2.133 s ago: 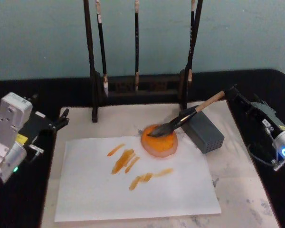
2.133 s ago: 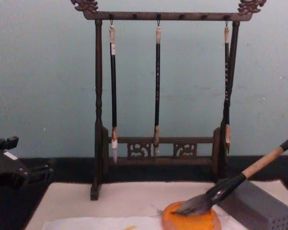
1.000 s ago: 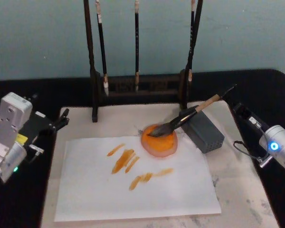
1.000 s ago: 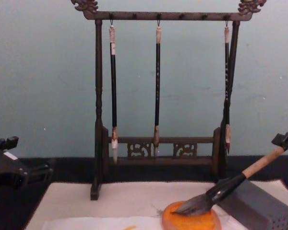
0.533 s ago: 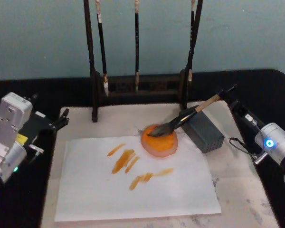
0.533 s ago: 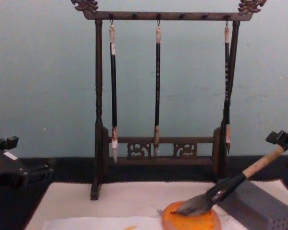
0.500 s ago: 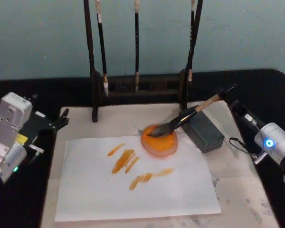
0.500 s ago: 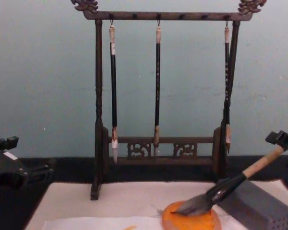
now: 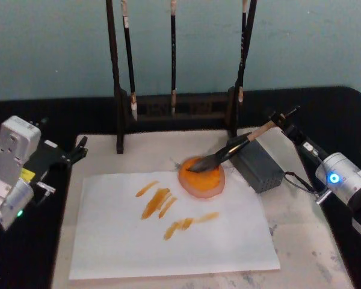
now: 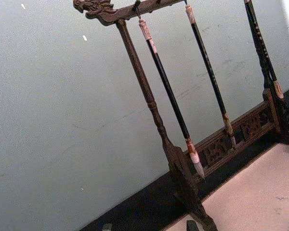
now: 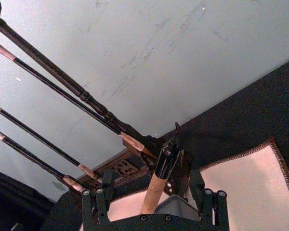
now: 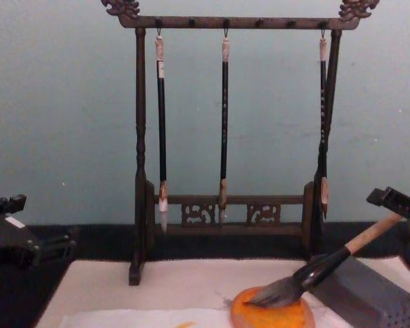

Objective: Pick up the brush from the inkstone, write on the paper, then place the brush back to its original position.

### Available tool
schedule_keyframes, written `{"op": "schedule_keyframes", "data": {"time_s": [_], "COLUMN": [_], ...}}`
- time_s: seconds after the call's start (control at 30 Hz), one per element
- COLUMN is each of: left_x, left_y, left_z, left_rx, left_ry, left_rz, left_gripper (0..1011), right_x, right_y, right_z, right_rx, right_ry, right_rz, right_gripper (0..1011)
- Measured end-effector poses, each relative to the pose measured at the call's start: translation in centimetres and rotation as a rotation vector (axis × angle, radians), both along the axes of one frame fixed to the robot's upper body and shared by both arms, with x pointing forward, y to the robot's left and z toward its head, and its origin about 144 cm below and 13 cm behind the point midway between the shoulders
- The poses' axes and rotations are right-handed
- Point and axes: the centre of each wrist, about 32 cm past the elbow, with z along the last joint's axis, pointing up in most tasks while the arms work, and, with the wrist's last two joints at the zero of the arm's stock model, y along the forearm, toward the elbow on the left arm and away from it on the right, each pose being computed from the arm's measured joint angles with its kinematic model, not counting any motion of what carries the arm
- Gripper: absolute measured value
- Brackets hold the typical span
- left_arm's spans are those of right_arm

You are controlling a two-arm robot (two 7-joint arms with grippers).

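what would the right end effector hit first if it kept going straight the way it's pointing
The brush: its handle end sits inside the open right end effector. Beyond that, probably the grey block, though depth is unclear.

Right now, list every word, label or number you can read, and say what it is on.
No text can be read.
On the left gripper, a yellow label: too small to read.
On the paper, orange strokes: daubs, not letters.
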Motion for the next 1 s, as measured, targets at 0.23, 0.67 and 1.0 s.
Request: {"op": "schedule_keyframes", "data": {"time_s": [0.23,0.67,1.0], "left_x": [0.0,0.0,0.0], "left_y": [0.0,0.0,0.0], "left_z": [0.0,0.0,0.0], "left_rx": [0.0,0.0,0.0], "left_ry": [0.0,0.0,0.0], "left_rz": [0.0,0.0,0.0], "left_gripper": [1001,1001,1001], "right_x": [0.4,1.2,1.3], "right_y": [0.2,0.4,0.4], "right_z": [-0.3,-0.6,-0.6], "right_rx": [0.003,0.002,0.002], "right_ry": [0.003,0.005,0.004], "right_rz": [0.005,0.012,0.012], "right_gripper": [1000,1000,1000]}}
